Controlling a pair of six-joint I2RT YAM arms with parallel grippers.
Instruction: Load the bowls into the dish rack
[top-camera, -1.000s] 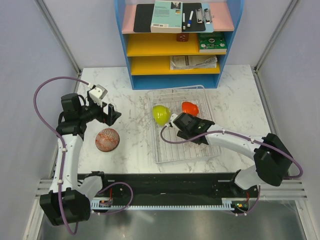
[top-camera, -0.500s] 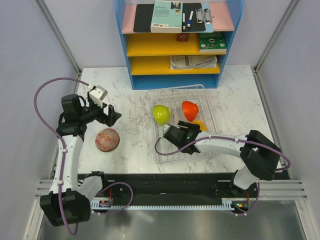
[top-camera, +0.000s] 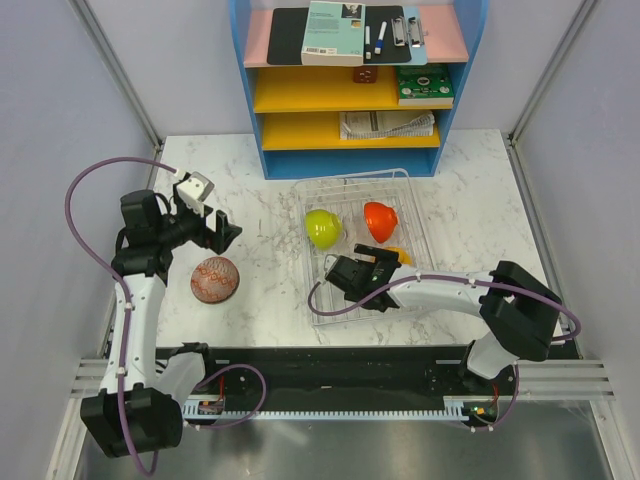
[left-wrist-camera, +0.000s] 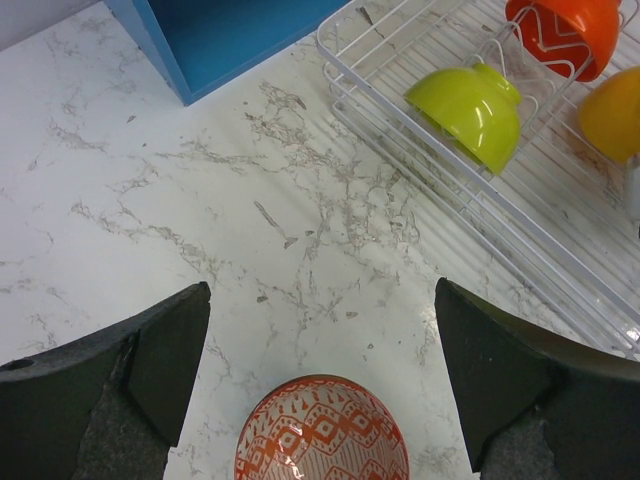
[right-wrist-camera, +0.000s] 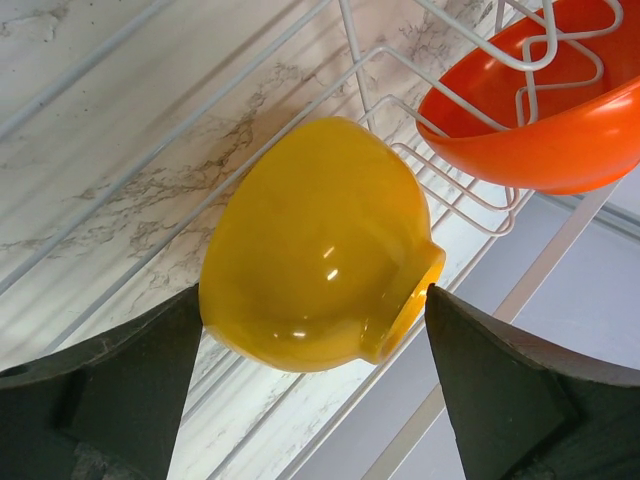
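Observation:
The dish rack (top-camera: 322, 318) lies right of centre. Standing on edge in it are a lime-green bowl (top-camera: 322, 229), a red-orange bowl (top-camera: 380, 220) and a yellow-orange bowl (top-camera: 399, 256). My right gripper (top-camera: 384, 265) is open just in front of the yellow-orange bowl (right-wrist-camera: 315, 240), its fingertips either side of it while the bowl leans on the rack wires. The red-orange bowl (right-wrist-camera: 545, 130) is just behind. A red patterned bowl (top-camera: 215, 279) sits upside down on the table left of the rack. My left gripper (left-wrist-camera: 320, 330) hovers open above and just beyond it (left-wrist-camera: 322, 430).
A blue-and-yellow shelf unit (top-camera: 350, 90) with books and papers stands at the back, close behind the rack. Grey walls close in both sides. The rack's near wire edge (left-wrist-camera: 450, 190) runs diagonally across the left wrist view.
The right gripper shifted slightly toward the rack's near left, staying at the yellow-orange bowl, and its jaws have spread wide. The left arm barely moved.

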